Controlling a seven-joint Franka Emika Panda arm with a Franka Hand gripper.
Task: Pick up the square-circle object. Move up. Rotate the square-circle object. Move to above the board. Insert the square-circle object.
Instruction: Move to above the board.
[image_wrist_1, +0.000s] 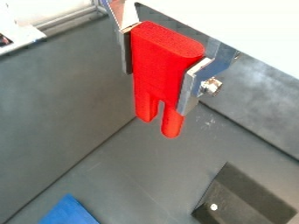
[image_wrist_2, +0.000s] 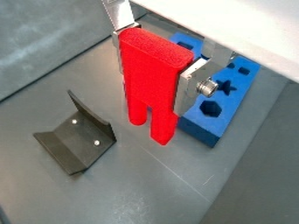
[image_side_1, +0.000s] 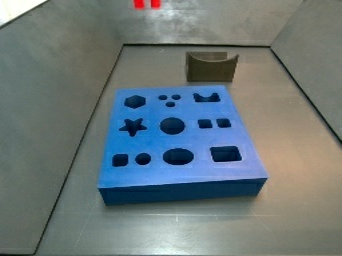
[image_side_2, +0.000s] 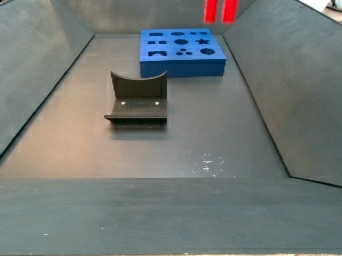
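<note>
The grey table fills both side views, walled by sloping grey panels. On it lies the board, a thick blue slab with star, circle, square and hexagon cut-outs; it sits at the centre of a side view and in the upper middle of a side view. A corner of it also shows in both wrist views.

The dark notched holder stands on the table apart from the board: left of centre in a side view, and at the upper middle, behind the board, in a side view.

The square-circle object hangs in the air above the table, body up and its two legs pointing down, their tips clear of the surface in both wrist views. In the side views only its legs peek in at the top edge.

The gripper is closed onto the red piece: its silver fingers press flat against opposite sides of the body, spread just as wide as the piece is thick.
</note>
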